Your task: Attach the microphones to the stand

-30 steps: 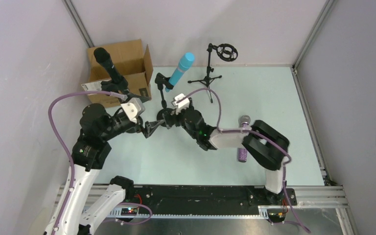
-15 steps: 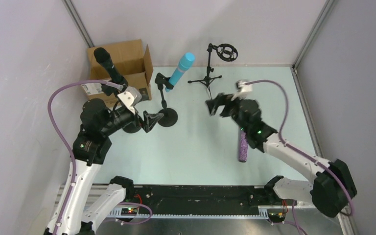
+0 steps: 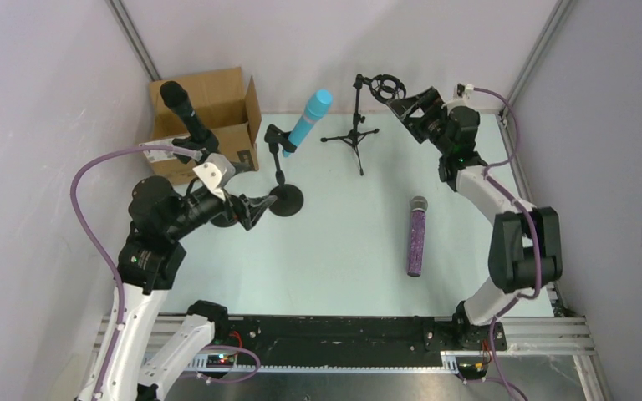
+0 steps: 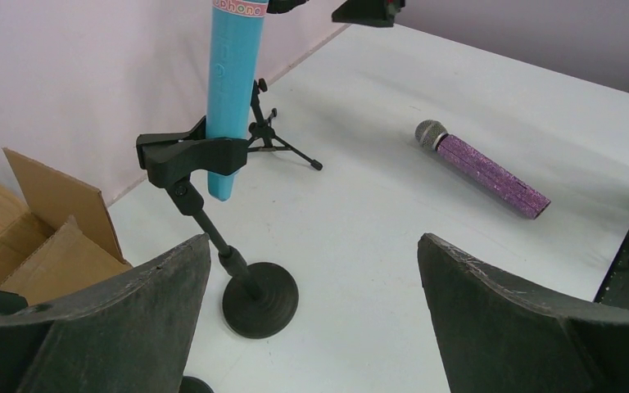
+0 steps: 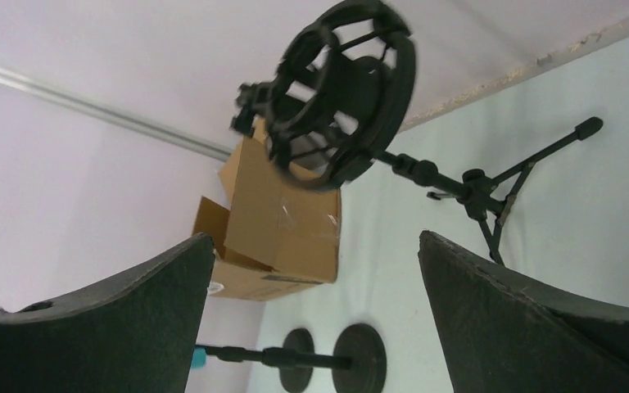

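The glittery purple microphone [image 3: 416, 236] [image 4: 481, 168] lies flat on the table, right of centre, touched by nothing. The turquoise microphone [image 3: 309, 117] [image 4: 229, 98] sits clipped in a round-base stand [image 3: 286, 200] [image 4: 260, 299]. A black microphone [image 3: 184, 109] stands tilted in a second stand at the back left. My left gripper [image 3: 252, 210] [image 4: 315, 319] is open and empty, just left of the turquoise microphone's stand base. My right gripper [image 3: 403, 107] [image 5: 315, 319] is open and empty at the back, close to the empty ring mount [image 3: 384, 88] [image 5: 340, 90] of the tripod stand [image 3: 353, 138] [image 5: 475, 184].
A cardboard box [image 3: 209, 117] [image 5: 282, 229] stands open in the back left corner, behind the black microphone. Pale walls and metal rails close in the table at the back and on both sides. The right arm stretches along the right edge.
My right arm has swung from the middle of the table to the back right, up to the ring mount. My left gripper has stayed nearly in place. Both stay open.
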